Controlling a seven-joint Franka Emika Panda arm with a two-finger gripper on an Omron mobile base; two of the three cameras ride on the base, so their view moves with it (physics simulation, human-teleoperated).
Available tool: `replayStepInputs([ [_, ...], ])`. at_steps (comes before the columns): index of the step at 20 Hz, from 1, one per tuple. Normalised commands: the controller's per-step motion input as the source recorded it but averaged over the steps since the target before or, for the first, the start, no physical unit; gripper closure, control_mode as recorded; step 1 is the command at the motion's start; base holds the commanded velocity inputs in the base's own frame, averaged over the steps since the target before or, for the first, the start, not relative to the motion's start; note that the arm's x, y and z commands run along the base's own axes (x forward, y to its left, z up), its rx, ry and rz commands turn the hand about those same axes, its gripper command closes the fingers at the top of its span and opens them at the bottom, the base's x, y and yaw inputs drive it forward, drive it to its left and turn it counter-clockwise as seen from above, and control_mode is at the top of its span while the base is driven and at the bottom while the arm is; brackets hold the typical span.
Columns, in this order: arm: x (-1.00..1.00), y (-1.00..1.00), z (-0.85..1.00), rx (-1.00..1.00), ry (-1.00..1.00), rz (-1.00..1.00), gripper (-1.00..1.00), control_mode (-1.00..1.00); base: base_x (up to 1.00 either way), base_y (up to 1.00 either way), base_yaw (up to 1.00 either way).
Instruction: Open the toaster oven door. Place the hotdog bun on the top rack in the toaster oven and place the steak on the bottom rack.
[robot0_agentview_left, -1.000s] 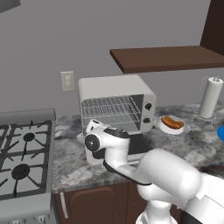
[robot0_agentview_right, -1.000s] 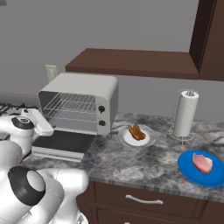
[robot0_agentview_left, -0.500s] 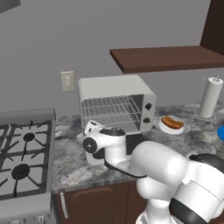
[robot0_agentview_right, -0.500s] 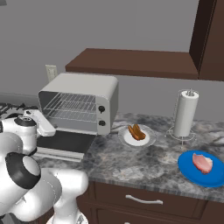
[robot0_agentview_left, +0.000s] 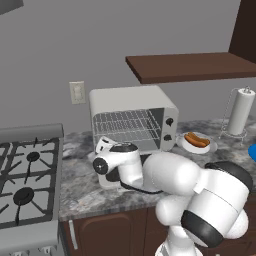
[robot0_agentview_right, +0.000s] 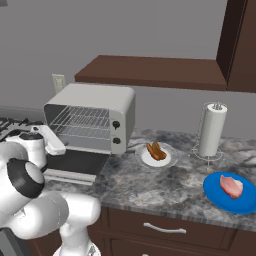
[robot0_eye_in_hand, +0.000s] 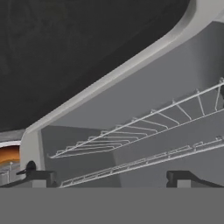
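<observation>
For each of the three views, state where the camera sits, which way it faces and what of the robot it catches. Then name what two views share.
Left base view: behind the arm on its left, facing the oven; arm crosses the lower right.
Right base view: behind on its right, facing the oven, bun and steak; arm at lower left.
Hand view: on the hand, looking into the oven at the top rack and bottom rack; gripper open.
Both base views share oven and bun.

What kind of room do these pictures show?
It looks like a home kitchen, rendered rather than real. A toaster oven stands on a speckled stone counter, a gas stove sits beside it, and a paper towel roll is near the wall.
</observation>
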Motion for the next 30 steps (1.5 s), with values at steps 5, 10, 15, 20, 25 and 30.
replayStepInputs([
  [5, 0.16, 0.01, -0.14, -0.03, -0.04, 0.0, -1.0, -1.0, 0.0, 0.0, 0.0],
  [10, 0.19, 0.01, -0.11, -0.05, -0.02, 0.0, -1.0, -1.0, 0.0, 0.0, 0.0],
  [15, 0.06, 0.03, -0.21, -0.03, 0.0, 0.0, -1.0, -1.0, 0.0, 0.0, 0.0],
  [20, 0.18, 0.03, -0.05, 0.0, 0.0, 0.0, -1.0, -1.0, 0.0, 0.0, 0.0],
  [25, 0.2, 0.0, -0.02, 0.0, 0.0, 0.0, -1.0, -1.0, 0.0, 0.0, 0.0],
  [30, 0.22, 0.0, -0.01, 0.0, 0.0, 0.0, -1.0, -1.0, 0.0, 0.0, 0.0],
])
